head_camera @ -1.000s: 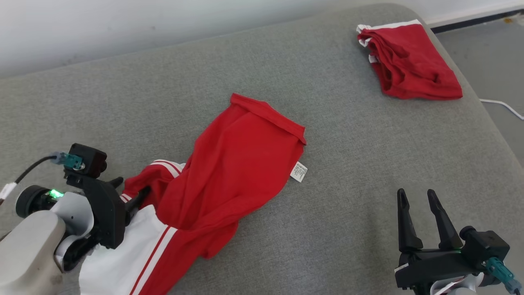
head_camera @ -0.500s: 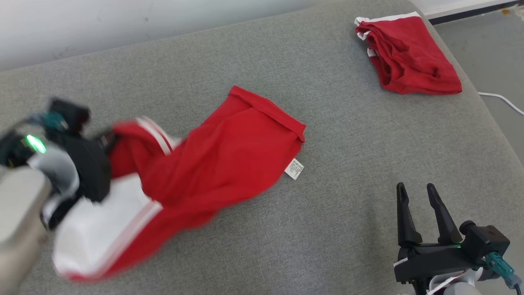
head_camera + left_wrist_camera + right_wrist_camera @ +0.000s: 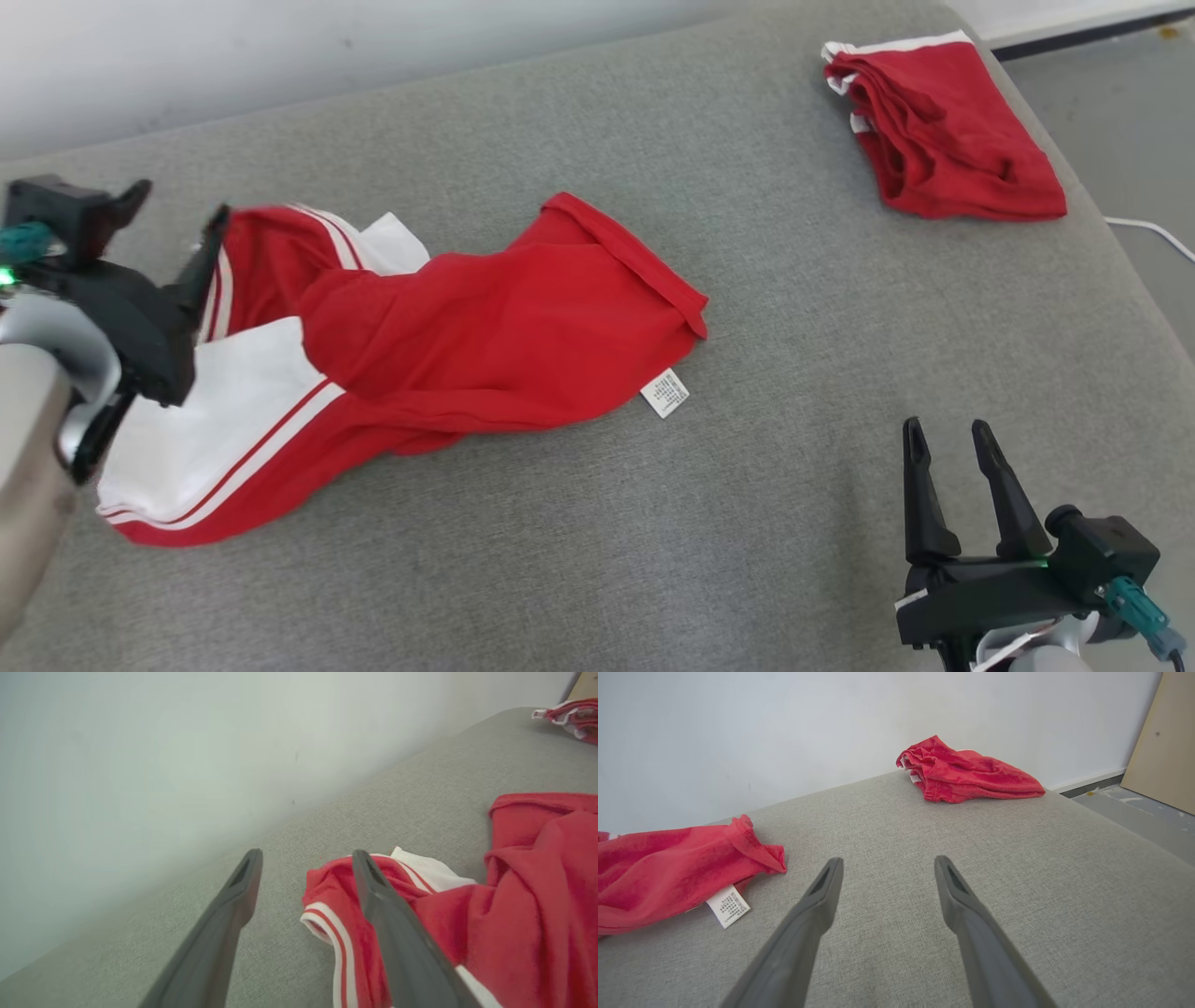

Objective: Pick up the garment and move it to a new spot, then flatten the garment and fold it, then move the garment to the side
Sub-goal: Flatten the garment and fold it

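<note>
Red-and-white garment (image 3: 485,327) lying crumpled at centre left, left gripper (image 3: 175,207) hovering wide open at its upper left edge, right gripper (image 3: 946,434) hanging spread, empty, at lower right

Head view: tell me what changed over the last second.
The left gripper gripped the striped end of the red garment, pulled it away from the robot and leftward, then let go; its jaws now stand open beside the cloth. The garment lies more stretched out on the grey cushion. The right gripper, jaws open, and the folded red cloth at the far right corner stayed put.
</note>
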Robot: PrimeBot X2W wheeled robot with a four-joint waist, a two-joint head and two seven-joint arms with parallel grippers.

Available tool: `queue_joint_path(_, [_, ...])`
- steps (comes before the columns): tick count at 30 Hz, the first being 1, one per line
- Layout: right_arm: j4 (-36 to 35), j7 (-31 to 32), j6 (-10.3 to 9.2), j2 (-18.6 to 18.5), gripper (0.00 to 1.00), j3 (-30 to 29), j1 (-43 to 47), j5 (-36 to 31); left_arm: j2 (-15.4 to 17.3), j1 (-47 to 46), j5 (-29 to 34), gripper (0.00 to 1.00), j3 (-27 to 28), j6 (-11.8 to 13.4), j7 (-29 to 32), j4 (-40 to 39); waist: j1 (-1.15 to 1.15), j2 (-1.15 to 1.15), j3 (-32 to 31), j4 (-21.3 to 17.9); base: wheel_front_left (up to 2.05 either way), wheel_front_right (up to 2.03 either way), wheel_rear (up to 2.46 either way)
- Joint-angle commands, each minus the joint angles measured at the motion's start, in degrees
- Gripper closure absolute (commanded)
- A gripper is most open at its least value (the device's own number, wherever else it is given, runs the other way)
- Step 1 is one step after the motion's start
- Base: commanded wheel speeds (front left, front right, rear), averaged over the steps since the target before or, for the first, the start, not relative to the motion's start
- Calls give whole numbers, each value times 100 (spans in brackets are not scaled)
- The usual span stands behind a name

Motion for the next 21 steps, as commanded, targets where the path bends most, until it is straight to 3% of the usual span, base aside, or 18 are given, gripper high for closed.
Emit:
queue_joint_path(1, [25,-4,-15,-2,0,-28,81,-24,48,22,-146,0,93,-30,-113,100,-1,-1,-102,119,0,0,0])
queue_joint_path(5, [44,-4,-15,-9,0,-50,157,-28,158,173,-422,0,210,-75,-154,147,-1,-1,-201,286,0,0,0])
queue_joint_path(11, [73,-4,-15,-60,0,7,124,21,264,578,-1032,0,106,-130,567,-11,-1,-1,-225,464,0,0,0])
queue_joint_path(21, [89,-4,-15,-82,0,112,-2,23,324,846,-1585,0,-123,-128,1490,-113,-1,-1,-54,340,0,0,0])
